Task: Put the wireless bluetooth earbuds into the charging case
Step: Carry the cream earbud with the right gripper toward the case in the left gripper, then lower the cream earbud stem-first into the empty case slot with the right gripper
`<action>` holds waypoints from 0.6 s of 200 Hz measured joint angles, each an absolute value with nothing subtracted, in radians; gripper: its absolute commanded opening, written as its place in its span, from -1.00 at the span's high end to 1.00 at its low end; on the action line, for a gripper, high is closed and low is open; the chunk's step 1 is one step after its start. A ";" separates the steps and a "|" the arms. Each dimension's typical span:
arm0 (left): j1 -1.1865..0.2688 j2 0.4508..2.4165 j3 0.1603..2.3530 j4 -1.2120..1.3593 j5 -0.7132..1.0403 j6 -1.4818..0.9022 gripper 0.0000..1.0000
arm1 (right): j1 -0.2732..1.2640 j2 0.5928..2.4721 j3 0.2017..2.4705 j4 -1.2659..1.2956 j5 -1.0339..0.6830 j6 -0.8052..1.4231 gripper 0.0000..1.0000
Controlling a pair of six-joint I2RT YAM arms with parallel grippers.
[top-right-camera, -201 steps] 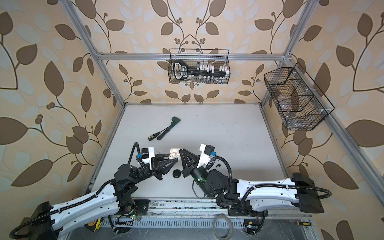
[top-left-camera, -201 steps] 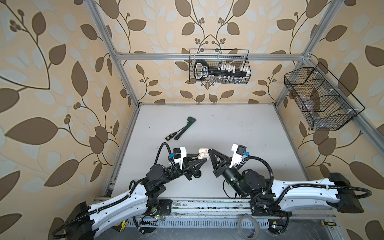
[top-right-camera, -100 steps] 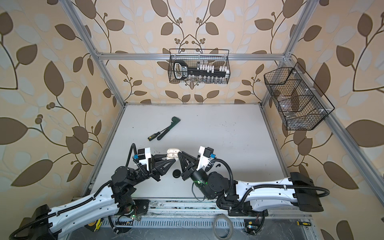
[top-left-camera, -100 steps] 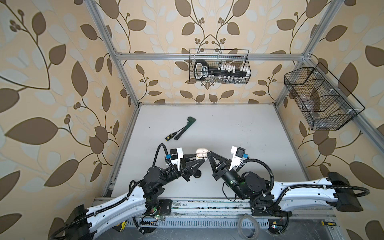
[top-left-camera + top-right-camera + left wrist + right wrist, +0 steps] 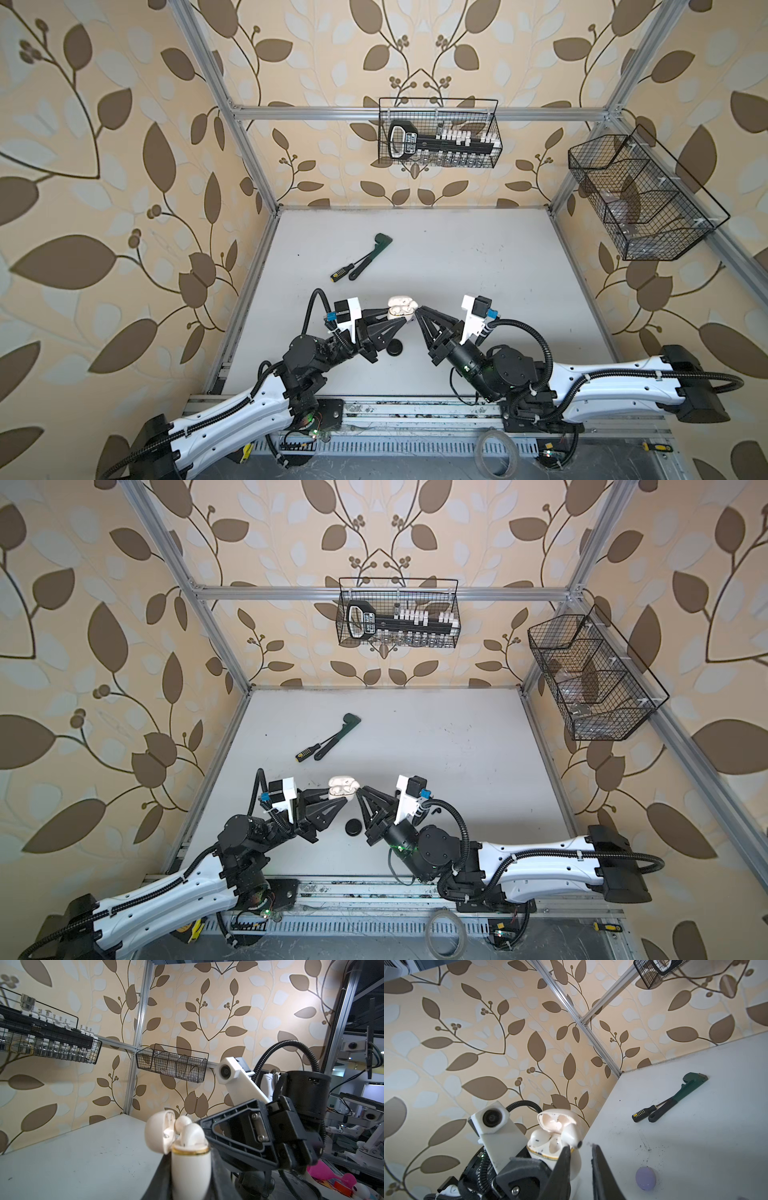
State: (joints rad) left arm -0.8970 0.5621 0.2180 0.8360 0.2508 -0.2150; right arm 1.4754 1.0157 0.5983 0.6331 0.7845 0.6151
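— When you read a top view from its left edge, what lay first on the surface [image 5: 478,257]?
— A screwdriver [image 5: 343,271] and a green wrench [image 5: 370,255], touching, left of centre, above the arms.
— And below them?
— The left claw [image 5: 397,317], on the arm from the lower left, was clamped on the body of the cream charging case [image 5: 401,309] just below the middle of the frame. A black round thing [image 5: 395,348] sat on the surface just under that claw.
— Was the lid up?
— Yes, hinged back. The left wrist view showed two cream earbuds [image 5: 194,1133] in the case, heads above its gold rim.
— Both seated?
— In the right wrist view the seated earbud [image 5: 538,1139] lay low in its well; the tilted earbud [image 5: 570,1133] leaned out toward the right claw [image 5: 580,1146].
— How did that claw stand?
— It pointed in from the lower right of the top views, fingers [image 5: 563,1161] apart, the tilted earbud's tip just beside one fingertip. Whether they touched, I could not tell.
— Further right?
— A lavender egg-shaped thing [image 5: 645,1178] rested on the surface near that claw, and a wire basket [image 5: 665,249] hung on the right wall.
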 measured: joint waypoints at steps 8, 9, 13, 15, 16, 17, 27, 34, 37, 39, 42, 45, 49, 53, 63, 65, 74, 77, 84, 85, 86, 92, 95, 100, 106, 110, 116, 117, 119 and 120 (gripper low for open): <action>-0.897 0.556 0.212 0.836 0.250 -0.208 1.00 | 1.478 1.016 0.604 0.620 0.780 0.604 0.46; -0.897 0.555 0.211 0.836 0.250 -0.208 1.00 | 1.479 1.016 0.604 0.619 0.780 0.603 0.46; -0.897 0.552 0.207 0.836 0.249 -0.204 1.00 | 1.480 1.016 0.607 0.615 0.776 0.601 0.45; -0.897 0.551 0.205 0.836 0.249 -0.202 1.00 | 1.481 1.016 0.608 0.613 0.775 0.596 0.44; -0.897 0.551 0.205 0.834 0.250 -0.202 1.00 | 1.482 1.016 0.608 0.611 0.775 0.595 0.44; -0.897 0.550 0.204 0.834 0.250 -0.201 1.00 | 1.482 1.016 0.609 0.611 0.774 0.594 0.44; -0.897 0.548 0.199 0.832 0.250 -0.191 1.00 | 1.488 1.016 0.616 0.599 0.770 0.582 0.39; -0.897 0.544 0.197 0.828 0.250 -0.186 1.00 | 1.494 1.016 0.623 0.589 0.768 0.569 0.36; -0.897 0.543 0.197 0.826 0.250 -0.184 1.00 | 1.497 1.016 0.626 0.586 0.766 0.563 0.36; -0.897 0.543 0.197 0.824 0.250 -0.183 1.00 | 1.499 1.015 0.627 0.585 0.766 0.559 0.35; -0.897 0.542 0.197 0.823 0.250 -0.182 1.00 | 1.502 1.015 0.629 0.582 0.767 0.553 0.34; -0.897 0.540 0.197 0.821 0.250 -0.181 1.00 | 1.506 1.014 0.631 0.580 0.766 0.548 0.34; -0.897 0.538 0.197 0.818 0.250 -0.178 1.00 | 1.511 1.012 0.633 0.576 0.767 0.538 0.33; -0.897 0.535 0.197 0.813 0.249 -0.176 1.00 | 1.517 1.008 0.633 0.570 0.767 0.530 0.34; -0.897 0.527 0.197 0.804 0.250 -0.170 1.00 | 1.526 0.992 0.633 0.555 0.767 0.511 0.40; -0.897 0.524 0.197 0.802 0.250 -0.170 1.00 | 1.527 0.987 0.633 0.550 0.767 0.506 0.41; -0.897 0.514 0.197 0.793 0.252 -0.166 1.00 | 1.531 0.962 0.633 0.532 0.770 0.490 0.42; -0.897 0.510 0.197 0.788 0.252 -0.164 1.00 | 1.531 0.952 0.632 0.527 0.773 0.486 0.42; -0.897 0.500 0.197 0.780 0.255 -0.163 1.00 | 1.531 0.925 0.627 0.517 0.780 0.470 0.43; -0.897 0.500 0.197 0.779 0.256 -0.163 1.00 | 1.531 0.922 0.627 0.516 0.782 0.467 0.43; -0.897 0.497 0.197 0.778 0.258 -0.163 1.00 | 1.531 0.916 0.625 0.516 0.785 0.464 0.43; -0.897 0.489 0.197 0.772 0.262 -0.163 1.00 | 1.531 0.891 0.618 0.511 0.794 0.451 0.44; -0.897 0.484 0.197 0.769 0.265 -0.163 1.00 | 1.531 0.881 0.614 0.510 0.798 0.447 0.45; -0.897 0.478 0.197 0.766 0.272 -0.163 1.00 | 1.531 0.859 0.604 0.507 0.805 0.433 0.45; -0.897 0.473 0.198 0.765 0.283 -0.163 1.00 | 1.531 0.840 0.595 0.506 0.810 0.418 0.45; -0.897 0.471 0.199 0.764 0.287 -0.164 1.00 | 1.531 0.828 0.587 0.506 0.812 0.408 0.45; -0.897 0.470 0.199 0.764 0.297 -0.165 1.00 | 1.529 0.813 0.577 0.505 0.812 0.389 0.45; -0.897 0.471 0.200 0.764 0.298 -0.165 1.00 | 1.529 0.812 0.575 0.505 0.812 0.387 0.45; -0.897 0.471 0.200 0.764 0.302 -0.167 1.00 | 1.529 0.809 0.573 0.505 0.811 0.380 0.45; -0.897 0.471 0.200 0.764 0.303 -0.167 1.00 | 1.528 0.807 0.571 0.504 0.810 0.376 0.45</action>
State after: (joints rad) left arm -0.8970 0.4709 0.2001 0.7635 0.3035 -0.1669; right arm 1.5284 0.8074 0.5709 0.5037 0.8104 0.3759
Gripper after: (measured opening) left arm 0.246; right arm 0.277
